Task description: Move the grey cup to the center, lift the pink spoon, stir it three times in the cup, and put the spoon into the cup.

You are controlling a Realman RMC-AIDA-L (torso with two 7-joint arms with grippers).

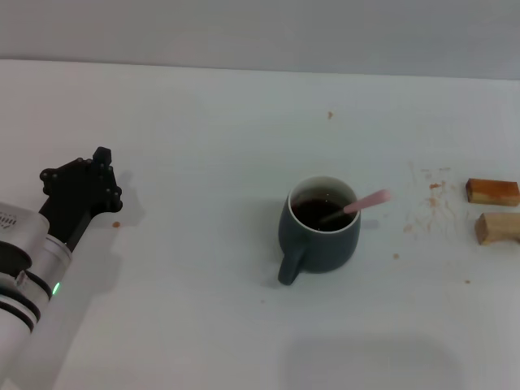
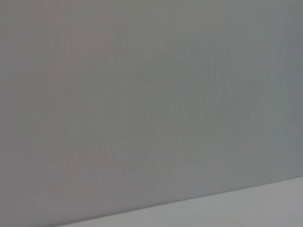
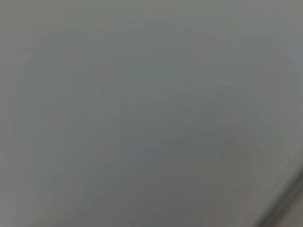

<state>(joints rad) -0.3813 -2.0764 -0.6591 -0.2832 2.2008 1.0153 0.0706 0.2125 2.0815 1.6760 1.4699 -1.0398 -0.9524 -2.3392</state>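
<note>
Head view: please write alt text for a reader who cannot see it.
A grey cup of dark liquid stands mid-table with the pink spoon leaning inside. The left gripper sits far left; two wooden blocks lie at the right edge.

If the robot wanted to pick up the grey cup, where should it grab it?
Probably by the loop handle of the grey cup, coming from the robot's own side. The handle sticks out toward the robot, and the pink spoon leans over the far right rim, so that side is best avoided.
</note>
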